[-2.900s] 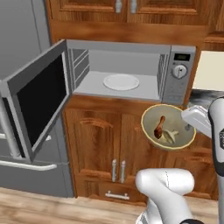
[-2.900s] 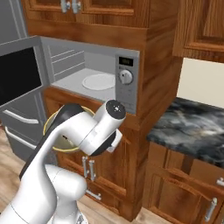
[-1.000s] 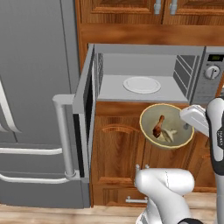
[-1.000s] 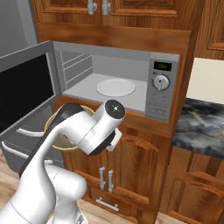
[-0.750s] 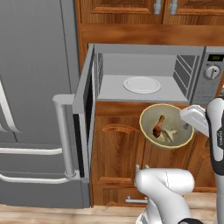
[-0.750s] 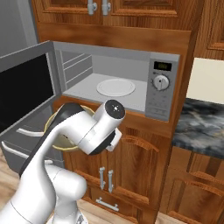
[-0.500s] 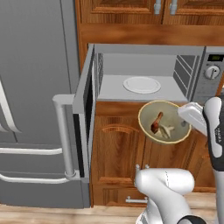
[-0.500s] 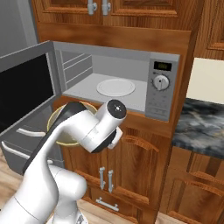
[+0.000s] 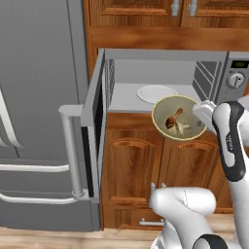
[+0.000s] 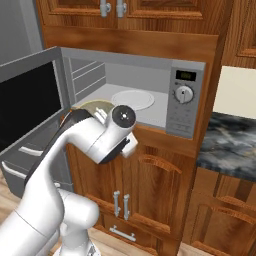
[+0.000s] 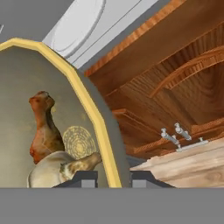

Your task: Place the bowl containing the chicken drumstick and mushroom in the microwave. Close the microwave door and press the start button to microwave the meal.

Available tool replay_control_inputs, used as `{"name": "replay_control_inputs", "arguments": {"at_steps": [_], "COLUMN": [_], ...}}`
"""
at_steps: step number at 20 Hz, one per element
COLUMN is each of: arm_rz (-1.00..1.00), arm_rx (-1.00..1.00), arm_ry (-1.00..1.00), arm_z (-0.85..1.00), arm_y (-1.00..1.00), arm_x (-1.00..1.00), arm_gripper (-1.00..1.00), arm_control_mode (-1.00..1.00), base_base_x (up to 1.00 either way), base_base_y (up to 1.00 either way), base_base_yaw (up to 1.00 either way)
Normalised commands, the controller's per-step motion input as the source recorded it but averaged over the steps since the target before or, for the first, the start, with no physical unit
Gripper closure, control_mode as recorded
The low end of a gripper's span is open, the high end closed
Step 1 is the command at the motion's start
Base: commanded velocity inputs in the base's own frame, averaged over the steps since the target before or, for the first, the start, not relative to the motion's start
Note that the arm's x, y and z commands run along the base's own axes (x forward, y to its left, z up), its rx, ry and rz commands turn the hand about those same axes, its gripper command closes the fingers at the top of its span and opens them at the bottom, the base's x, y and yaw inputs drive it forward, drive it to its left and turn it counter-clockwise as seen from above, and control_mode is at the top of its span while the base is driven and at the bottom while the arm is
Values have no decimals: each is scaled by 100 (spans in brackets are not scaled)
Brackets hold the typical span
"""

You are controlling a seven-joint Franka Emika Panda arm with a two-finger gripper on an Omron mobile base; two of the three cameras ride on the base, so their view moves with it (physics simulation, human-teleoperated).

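The pale yellow bowl (image 9: 188,136) hangs tilted just in front of the open microwave (image 9: 165,63), level with its lower front edge. My gripper (image 9: 201,110) is shut on the bowl's right rim. Inside lie the reddish-brown chicken drumstick (image 9: 171,119) and the cream mushroom (image 9: 184,128). In the hand view the bowl's rim (image 11: 94,113) runs between my fingertips (image 11: 83,179), with the drumstick (image 11: 43,129) above the mushroom (image 11: 57,168). The white turntable plate (image 9: 156,93) lies in the grey cavity. The microwave door (image 10: 30,107) stands swung out to the left. In the right base view my arm hides most of the bowl (image 10: 95,106).
The big grey fridge (image 9: 39,97) stands left of the open door, whose bar handle (image 9: 73,146) faces it. The control panel (image 10: 184,102) is on the microwave's right. Wooden cabinets (image 9: 146,165) lie below, and a dark stone counter (image 10: 235,145) lies to the right.
My arm has lifted the bowl from cabinet height up to the cavity's front edge. Before that, the base drove and the whole scene shifted.
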Motion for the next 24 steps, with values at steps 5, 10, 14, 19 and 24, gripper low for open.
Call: {"name": "replay_control_inputs", "arguments": {"at_steps": [5,10,14,19,24], "arm_rz": [-27,-29,-27,-16,-9], "arm_rx": [1,15,23,23,18], "arm_ry": [0,0,0,-3,-5], "arm_z": [6,0,1,14,10], "arm_y": [2,0,0,0,0], "arm_x": [37,19,18,26,39], "arm_gripper": [100,100,100,100,100], "arm_control_mode": [-100,-100,-100,-100,-100], "base_base_x": [0,0,0,0,0], "base_base_y": [0,0,0,0,0], "base_base_yaw": [0,0,0,0,0]}}
